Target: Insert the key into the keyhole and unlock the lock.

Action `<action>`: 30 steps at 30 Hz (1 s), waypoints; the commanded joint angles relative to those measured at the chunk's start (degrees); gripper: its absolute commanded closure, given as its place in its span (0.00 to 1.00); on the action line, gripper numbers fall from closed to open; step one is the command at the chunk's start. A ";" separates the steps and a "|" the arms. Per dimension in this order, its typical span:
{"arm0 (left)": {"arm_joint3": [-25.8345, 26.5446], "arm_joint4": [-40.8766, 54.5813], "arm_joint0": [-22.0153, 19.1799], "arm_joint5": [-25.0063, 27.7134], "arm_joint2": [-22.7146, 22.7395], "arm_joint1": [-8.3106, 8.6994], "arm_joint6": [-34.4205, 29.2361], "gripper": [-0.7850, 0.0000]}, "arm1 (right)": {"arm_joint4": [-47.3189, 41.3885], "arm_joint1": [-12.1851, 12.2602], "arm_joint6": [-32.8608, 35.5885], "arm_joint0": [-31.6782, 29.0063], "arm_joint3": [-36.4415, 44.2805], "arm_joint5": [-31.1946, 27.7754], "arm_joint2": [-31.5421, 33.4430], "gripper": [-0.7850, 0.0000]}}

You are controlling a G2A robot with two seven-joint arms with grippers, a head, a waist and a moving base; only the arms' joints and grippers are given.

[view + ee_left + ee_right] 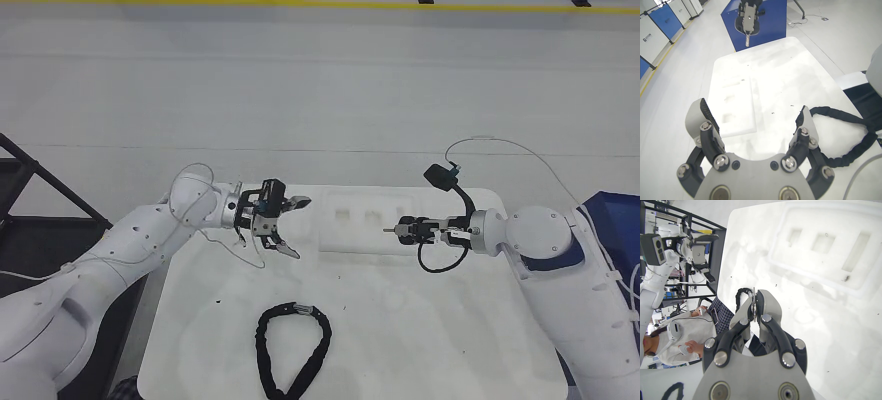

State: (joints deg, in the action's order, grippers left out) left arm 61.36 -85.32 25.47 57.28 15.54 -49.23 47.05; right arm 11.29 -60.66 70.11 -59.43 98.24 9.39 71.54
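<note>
Top view: your left pincer (296,228) hangs left of centre, above the bench (450,340) near its far-left corner, fingers spread wide and holding nothing. Your right pincer (398,231) sits right of centre at about the same height in the frame. It is clenched on the key (389,231), whose blade points toward the left pincer across the foam tray (365,215). The two pincers are well apart. The lock (292,345), a black sleeved loop with a metal body at its upper end, lies on the bench at lower centre, below the gap between the pincers and touched by neither. In the right wrist view you see the key (754,310) pinched edge-on between the pads. In the left wrist view your spread fingers (706,111) frame bare bench and a corner of the foam tray, and the lock's sleeve runs just beside one finger.
</note>
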 commanded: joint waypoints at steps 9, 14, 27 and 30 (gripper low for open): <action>2.42 -9.63 3.25 -1.61 -3.30 0.65 1.57 0.00 | 0.00 0.00 0.00 0.00 0.00 0.00 0.00 1.00; 3.76 -11.13 2.89 0.30 -5.80 0.82 -0.34 0.00 | 0.00 0.00 0.00 0.00 0.00 0.00 0.00 1.00; 3.53 -14.20 3.98 0.72 -5.80 0.77 -0.76 0.00 | 0.00 0.00 0.00 0.00 0.00 0.00 0.00 1.00; 3.53 -14.20 3.98 0.72 -5.80 0.77 -0.76 0.00 | 0.00 0.00 0.00 0.00 0.00 0.00 0.00 1.00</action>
State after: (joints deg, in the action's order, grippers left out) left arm 64.89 -99.51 29.45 58.00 9.74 -48.46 46.29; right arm 11.29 -60.66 70.11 -59.43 98.24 9.39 71.54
